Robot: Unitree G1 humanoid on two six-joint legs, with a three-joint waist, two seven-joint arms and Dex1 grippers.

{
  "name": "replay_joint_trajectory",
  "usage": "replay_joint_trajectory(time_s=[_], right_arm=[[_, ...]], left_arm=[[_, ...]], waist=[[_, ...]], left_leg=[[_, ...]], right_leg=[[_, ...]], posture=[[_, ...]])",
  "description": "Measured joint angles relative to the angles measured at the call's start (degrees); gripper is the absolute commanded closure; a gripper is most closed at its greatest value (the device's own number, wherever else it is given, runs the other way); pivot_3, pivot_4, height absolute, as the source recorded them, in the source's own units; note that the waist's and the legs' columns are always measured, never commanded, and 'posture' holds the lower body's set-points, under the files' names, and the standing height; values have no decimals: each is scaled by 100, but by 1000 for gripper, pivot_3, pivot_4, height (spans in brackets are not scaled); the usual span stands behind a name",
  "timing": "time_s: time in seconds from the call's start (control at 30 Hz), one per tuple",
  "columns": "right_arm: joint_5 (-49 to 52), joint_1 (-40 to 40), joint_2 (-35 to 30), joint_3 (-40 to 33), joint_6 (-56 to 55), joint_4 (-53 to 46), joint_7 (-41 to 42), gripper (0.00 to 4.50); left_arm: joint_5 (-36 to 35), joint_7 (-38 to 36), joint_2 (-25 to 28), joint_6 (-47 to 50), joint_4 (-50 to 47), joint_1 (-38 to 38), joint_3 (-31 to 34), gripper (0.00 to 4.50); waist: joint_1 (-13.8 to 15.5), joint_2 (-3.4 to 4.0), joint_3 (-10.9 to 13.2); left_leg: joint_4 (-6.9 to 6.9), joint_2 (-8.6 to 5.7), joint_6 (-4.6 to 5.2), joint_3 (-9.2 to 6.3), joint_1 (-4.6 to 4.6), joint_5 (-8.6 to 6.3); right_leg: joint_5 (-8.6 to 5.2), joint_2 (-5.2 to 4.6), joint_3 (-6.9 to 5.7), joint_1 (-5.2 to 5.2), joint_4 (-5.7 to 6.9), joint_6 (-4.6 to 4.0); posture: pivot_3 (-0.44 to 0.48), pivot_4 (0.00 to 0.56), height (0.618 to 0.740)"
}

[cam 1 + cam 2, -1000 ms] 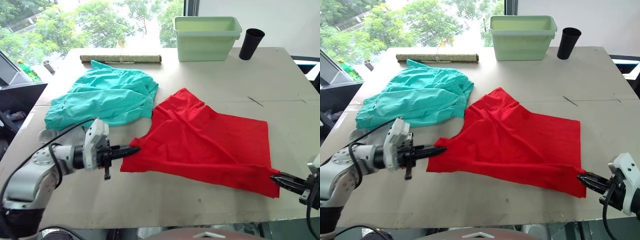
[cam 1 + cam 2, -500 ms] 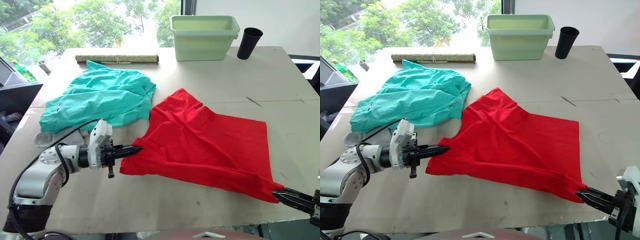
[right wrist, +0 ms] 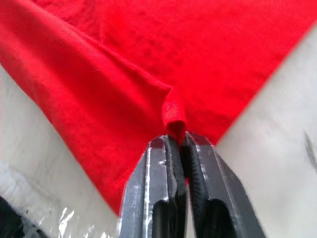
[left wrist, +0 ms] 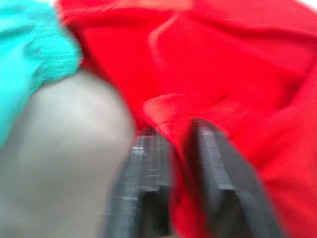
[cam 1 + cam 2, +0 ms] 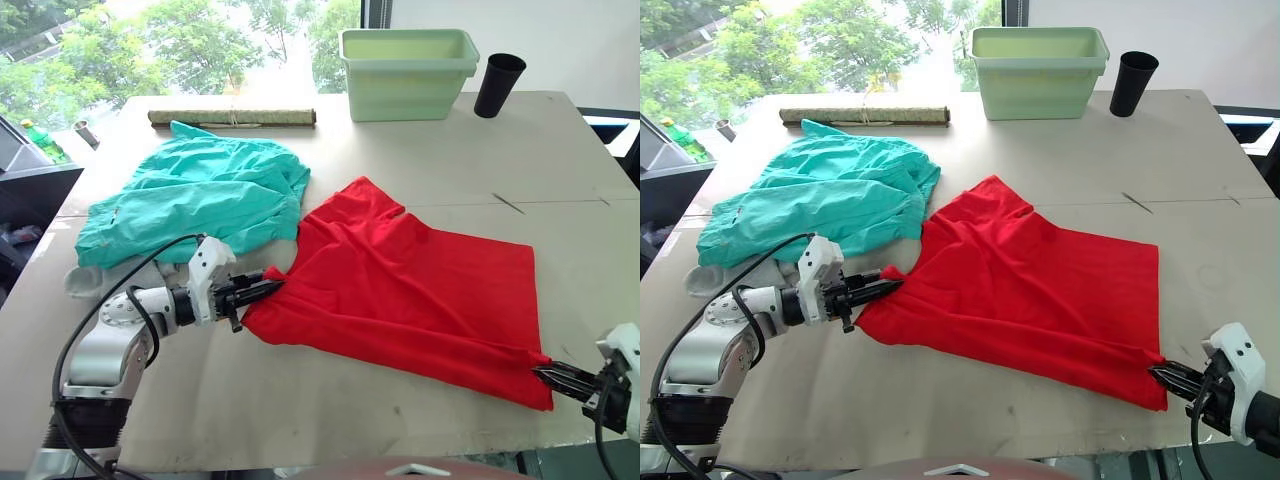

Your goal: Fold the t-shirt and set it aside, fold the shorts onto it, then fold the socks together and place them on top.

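The red t-shirt [image 5: 420, 290] lies spread on the table's right half, rumpled toward the neck. My left gripper [image 5: 270, 288] is slightly open and opening at its near left corner, and red cloth sits between the fingers [image 4: 148, 163]. My right gripper [image 5: 543, 372] is shut on the near right corner, pinching a small rolled fold [image 3: 173, 116]. The teal shorts [image 5: 200, 195] lie crumpled at the far left, touching the shirt's edge. The grey-white socks [image 5: 82, 282] peek out beside the shorts, partly hidden behind my left arm.
A pale green bin [image 5: 408, 72] and a black cup [image 5: 498, 86] stand at the table's far edge. A rolled mat [image 5: 232, 117] lies behind the shorts. The table's near edge runs some way below both grippers.
My left arm has reached further over the table, and the shirt's left corner is bunched and drawn inward at its fingers. The right gripper still holds the right corner.
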Motion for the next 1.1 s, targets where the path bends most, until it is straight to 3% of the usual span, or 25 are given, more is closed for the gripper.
replay_joint_trajectory(time_s=[0.03,0.17,0.23,0.27,0.37,0.43,0.53,0.73,0.87,0.9,0.93,1.1], right_arm=[[-104,-3,128,-52,-133,-14,-117,2976],[169,324,335,-490,-195,-345,-18,2976],[482,93,353,-690,-178,-431,-21,2976],[583,-179,349,-758,-178,-432,-90,2389],[558,-621,114,-634,-122,-454,-302,1203],[375,-941,-76,-273,-74,-458,-461,362],[20,-1373,-299,355,-29,-419,-657,344],[-877,-2569,-732,1611,140,313,-1096,344],[-1203,-3472,-1199,2429,501,747,-984,344],[-1269,-3729,-1256,2627,566,854,-928,895],[-1416,-4047,-1276,2912,630,1021,-886,986],[-2193,-5414,-1279,4193,444,1882,-641,3503]], left_arm=[[-141,54,0,131,-3,2,164,1624],[-1054,-156,178,899,-623,252,628,1624],[-1300,-259,210,1079,-1027,263,616,1624],[-1330,-268,194,1124,-1159,226,534,1584],[-1363,-216,82,1136,-1266,143,313,2342],[-1228,-257,91,1074,-1245,124,155,3186],[-976,-373,158,861,-1214,133,-21,4459],[-105,-460,341,182,-768,-106,-403,4459],[590,-675,539,-215,-362,-482,-1025,4459],[776,-731,591,-307,-263,-550,-1198,4500],[995,-716,597,-357,-144,-615,-1386,4500],[1203,-117,480,71,-626,-250,-1372,4500]], waist=[[0,-9,-3],[0,-4,-1],[-7,-6,-2],[-22,-2,-1],[-17,2,-4],[-25,-1,-5],[-14,-2,-5],[5,-5,-6],[-12,-5,-5],[-25,-4,-4],[-30,-4,-4],[-118,2,-28]], left_leg=[[2,0,-1,-3,0,0],[10,0,4,-5,0,-4],[15,0,25,-4,4,-15],[19,0,27,-4,5,-16],[20,0,28,-2,12,-16],[20,0,25,1,17,-14],[18,0,-2,2,15,2],[18,-2,-2,4,2,2],[24,-3,-2,4,6,2],[24,-2,-2,6,9,2],[25,-1,-1,5,6,2],[24,-1,0,5,23,2]], right_leg=[[-1,0,-4,-1,0,-1],[-12,-7,-3,2,-1,-18],[-11,-7,-2,6,-1,-18],[-11,-7,0,6,-1,-18],[-11,-5,1,6,3,-18],[-10,-5,0,5,12,-19],[-10,-2,-1,0,18,-20],[-10,0,-5,-2,17,-21],[-10,0,-6,-3,17,-21],[-10,-1,-6,-3,17,-21],[-9,-1,-6,-5,17,-21],[-9,-7,-6,10,20,-19]], posture=[[0,150,727],[0,150,727],[0,150,727],[0,150,727],[0,150,727],[0,150,727],[0,150,727],[0,150,727],[0,150,727],[0,150,727],[0,150,727],[0,150,727]])
